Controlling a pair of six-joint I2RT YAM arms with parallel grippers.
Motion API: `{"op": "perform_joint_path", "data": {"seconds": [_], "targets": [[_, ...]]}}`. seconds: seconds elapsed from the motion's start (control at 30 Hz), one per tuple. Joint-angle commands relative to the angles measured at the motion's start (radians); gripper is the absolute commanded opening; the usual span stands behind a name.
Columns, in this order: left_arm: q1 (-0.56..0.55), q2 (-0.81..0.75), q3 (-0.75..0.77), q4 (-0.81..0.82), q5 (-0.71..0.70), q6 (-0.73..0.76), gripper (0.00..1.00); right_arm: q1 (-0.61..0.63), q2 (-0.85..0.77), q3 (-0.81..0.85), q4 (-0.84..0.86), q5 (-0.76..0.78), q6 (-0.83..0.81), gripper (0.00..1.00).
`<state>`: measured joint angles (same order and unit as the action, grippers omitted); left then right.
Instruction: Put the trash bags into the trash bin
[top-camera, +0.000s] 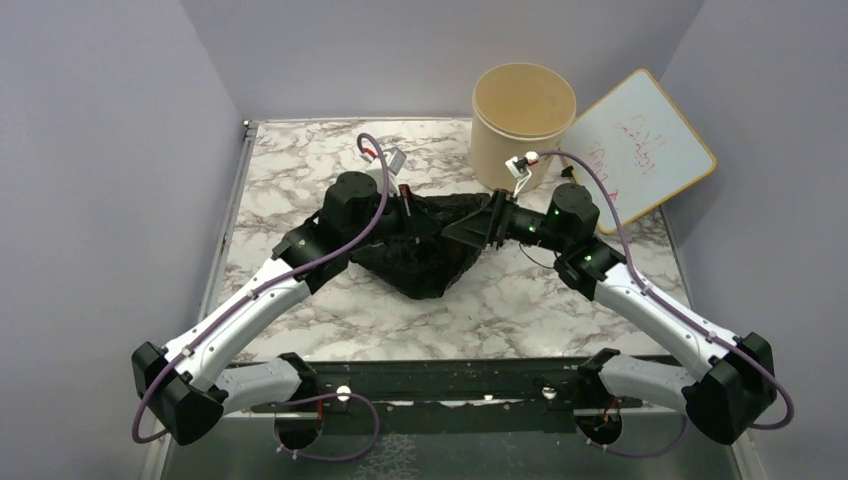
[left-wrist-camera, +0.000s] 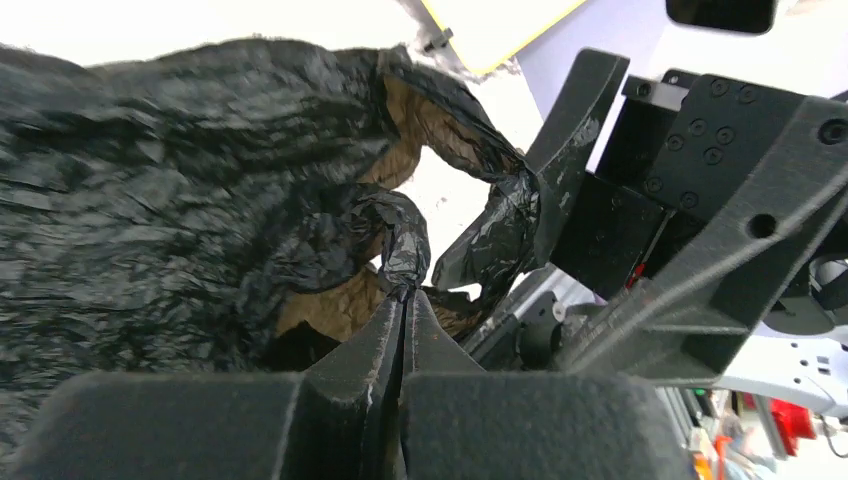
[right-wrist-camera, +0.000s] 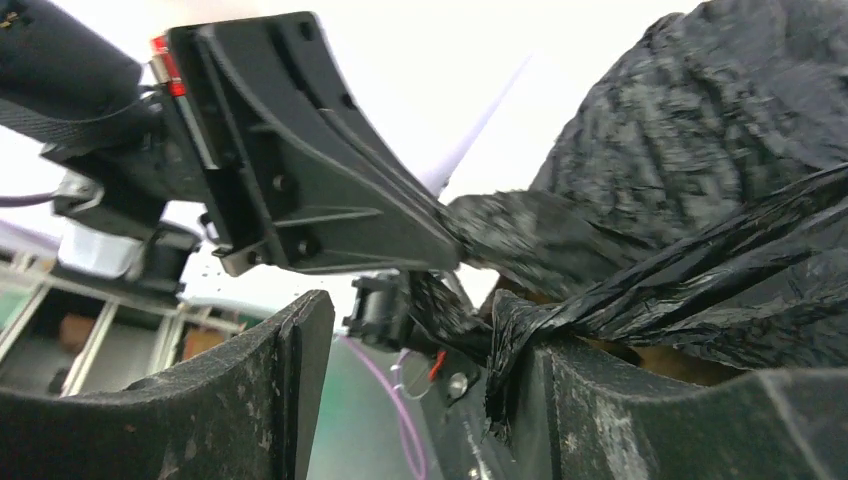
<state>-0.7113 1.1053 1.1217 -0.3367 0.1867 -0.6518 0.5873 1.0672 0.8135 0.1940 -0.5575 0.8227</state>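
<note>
Black crinkly bag hangs from the left fingers above the marble table, right under and between the two sets of fingers, wholly outside the bin.

Left fingers: pressed fully together, tips pinching a twisted, rope-like strand of the bag. The strand rises from the tips and curls back into the main bulk, which fills the space ahead of and to the left of these fingers in the left wrist view. Brown patches show between the folds just past the tips; can't tell what they are.

Right fingers: spread apart, with a wide gap between them. A stretched fold of the bag drapes over the inner edge of one finger. The other finger is bare, with no plastic touching it. Nothing is clamped between them.

The two sets of fingers point at each other over the bag, tips near one another, and each shows close up in the other's wrist view.

Bin stands upright on the table beyond the right fingers, on the far side from the arm bases, mouth open upward, close to the far edge of the bag. A white board with a yellow frame leans just beside the bin, farther out past the right fingers.
</note>
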Motion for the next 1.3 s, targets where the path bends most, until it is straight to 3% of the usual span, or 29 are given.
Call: {"op": "perform_joint_path", "data": {"seconds": [0.0, 0.13, 0.3, 0.47, 0.7, 0.83, 1.07, 1.27], "targets": [[-0.009, -0.019, -0.003, 0.133, 0.076, -0.076, 0.0, 0.001, 0.044, 0.037, 0.185, -0.211, 0.082, 0.66], [-0.009, -0.047, -0.01, 0.109, 0.017, -0.061, 0.0, 0.001, -0.012, 0.005, 0.111, -0.101, 0.006, 0.69], [-0.009, -0.027, -0.026, 0.13, 0.055, -0.102, 0.0, 0.002, -0.041, 0.011, 0.008, -0.093, -0.065, 0.69], [-0.03, 0.008, -0.065, 0.291, 0.1, -0.216, 0.0, 0.002, -0.011, 0.009, -0.068, -0.073, -0.13, 0.59], [-0.045, 0.004, -0.115, 0.358, 0.089, -0.269, 0.0, 0.002, -0.033, -0.088, 0.142, -0.06, -0.028, 0.56], [-0.045, 0.01, -0.115, 0.317, 0.089, -0.265, 0.0, 0.002, -0.039, -0.097, 0.128, -0.028, -0.048, 0.56], [-0.045, 0.029, -0.112, 0.285, 0.098, -0.259, 0.0, 0.002, -0.055, -0.149, 0.3, -0.049, 0.015, 0.62], [-0.045, 0.066, -0.076, 0.281, 0.123, -0.243, 0.0, 0.002, 0.039, -0.129, 0.358, -0.163, 0.074, 0.62]]}}
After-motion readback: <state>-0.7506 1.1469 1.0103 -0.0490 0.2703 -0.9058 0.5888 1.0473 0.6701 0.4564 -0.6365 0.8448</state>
